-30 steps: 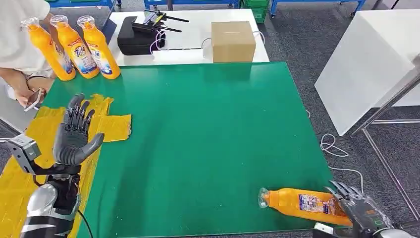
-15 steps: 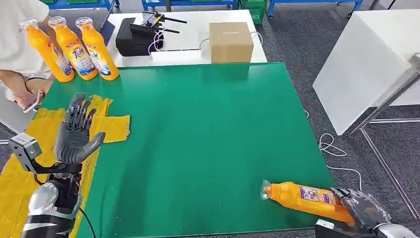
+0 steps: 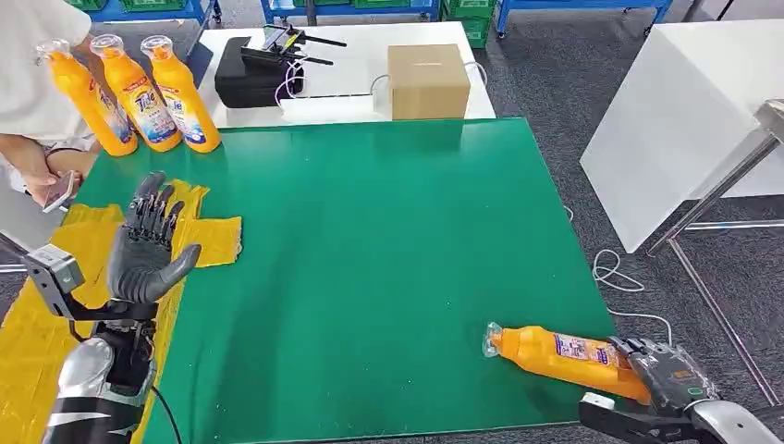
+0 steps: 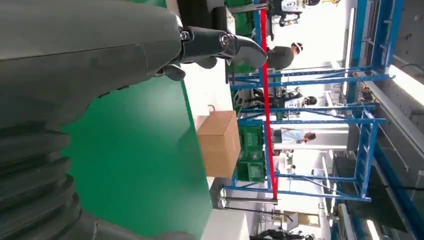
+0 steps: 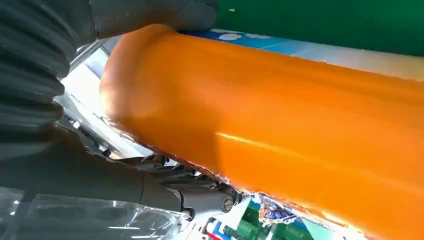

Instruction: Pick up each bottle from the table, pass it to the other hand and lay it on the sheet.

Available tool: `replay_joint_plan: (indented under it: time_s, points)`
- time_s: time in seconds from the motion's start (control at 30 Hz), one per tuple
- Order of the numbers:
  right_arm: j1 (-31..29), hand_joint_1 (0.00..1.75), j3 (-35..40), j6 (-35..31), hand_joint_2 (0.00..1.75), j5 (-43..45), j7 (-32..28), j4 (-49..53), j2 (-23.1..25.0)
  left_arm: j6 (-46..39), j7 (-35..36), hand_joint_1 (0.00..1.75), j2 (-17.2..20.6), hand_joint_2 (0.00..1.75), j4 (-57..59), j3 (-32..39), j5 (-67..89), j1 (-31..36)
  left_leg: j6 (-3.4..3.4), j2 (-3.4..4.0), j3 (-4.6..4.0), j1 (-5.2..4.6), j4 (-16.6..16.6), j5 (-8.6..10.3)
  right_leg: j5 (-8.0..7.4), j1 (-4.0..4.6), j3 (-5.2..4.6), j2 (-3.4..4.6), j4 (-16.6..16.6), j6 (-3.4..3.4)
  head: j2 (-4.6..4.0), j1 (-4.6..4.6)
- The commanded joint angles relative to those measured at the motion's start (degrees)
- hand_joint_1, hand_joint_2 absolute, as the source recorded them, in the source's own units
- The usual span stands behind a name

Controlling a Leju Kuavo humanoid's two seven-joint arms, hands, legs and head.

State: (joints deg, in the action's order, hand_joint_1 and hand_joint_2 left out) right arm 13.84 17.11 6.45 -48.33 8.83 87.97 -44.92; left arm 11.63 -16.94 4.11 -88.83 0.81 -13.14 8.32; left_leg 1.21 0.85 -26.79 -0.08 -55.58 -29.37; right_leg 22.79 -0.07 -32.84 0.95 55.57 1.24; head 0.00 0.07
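The right hand (image 3: 667, 377) grips the lying orange plastic bottle (image 3: 555, 355) on the green desk (image 3: 388, 250). The left hand (image 3: 143, 250) hovers empty, fingers spread, over the yellow sheet (image 3: 211, 236).

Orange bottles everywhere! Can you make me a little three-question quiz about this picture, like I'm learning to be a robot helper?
1. True or false: the lying bottle is on the yellow sheet.
2. How many standing bottles are at the far corner of the green table?
3. Which is wrapped around a bottle? A: left hand. B: right hand. C: a person's hand.

Key
1. False: it lies on the green table near its front edge.
2. Three.
3. B: its fingers curl around the bottle's base; the left hand is raised, holding nothing.
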Motion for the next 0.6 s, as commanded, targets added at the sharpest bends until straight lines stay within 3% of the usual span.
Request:
replay_joint_plan:
  time_s: [0.03,0.2,0.37,0.47,0.53,0.6]
  points:
    - [-3.8,1.73,2.9,-3.4,1.75,-3.7,-2.0,-7.8,8.1,-0.3,0.3,0.00,-0.6,1.75,2.4,-1.4,0.1,1.5,-0.06,-0.15,0.07,0.14,0.1,0.05,-0.06,0.13,0.18,-0.15,-0.2,-0.01,0.00,0.02]
    - [-6.6,1.75,-1.6,-14.2,1.75,-5.8,-8.8,-6.2,18.3,-0.5,0.4,0.00,-0.5,1.75,0.8,-1.0,0.3,0.9,-0.11,0.05,0.04,0.17,0.2,0.08,-0.14,0.15,0.11,-0.01,-0.3,-0.04,0.00,0.02]
    - [-6.9,1.75,-1.9,-13.7,1.75,-6.4,-8.9,-5.6,18.9,-0.5,0.4,0.00,-0.5,1.75,0.6,-0.9,0.3,0.7,-0.17,-0.08,-0.07,0.19,0.1,0.04,-0.03,0.14,-0.01,-0.09,-0.1,-0.06,0.00,-0.02]
    - [-8.0,1.75,-7.2,-19.7,1.75,-2.9,-15.5,-3.7,27.3,-0.3,0.4,0.00,-0.8,1.75,-0.4,-1.2,0.4,0.2,-0.17,-0.31,-0.08,0.26,0.1,0.03,0.00,0.19,0.05,-0.26,-0.2,-0.02,0.00,-0.02]
    - [-10.7,1.75,-7.2,-21.3,1.75,0.0,-16.9,-3.4,32.1,0.9,0.6,0.00,-1.0,1.75,-1.2,-2.8,0.5,-0.5,-0.18,-0.40,-0.09,0.35,0.2,0.03,-0.02,0.27,0.10,-0.32,-0.3,0.01,0.00,0.02]
    - [-14.3,1.75,-7.7,-22.9,1.75,4.0,-20.2,-5.0,37.1,2.6,1.3,0.00,-0.7,1.75,-1.0,-7.2,2.6,-0.6,-0.19,0.02,-0.10,0.35,0.2,0.02,-0.10,0.26,-0.05,0.13,-0.2,-0.03,0.00,0.04]
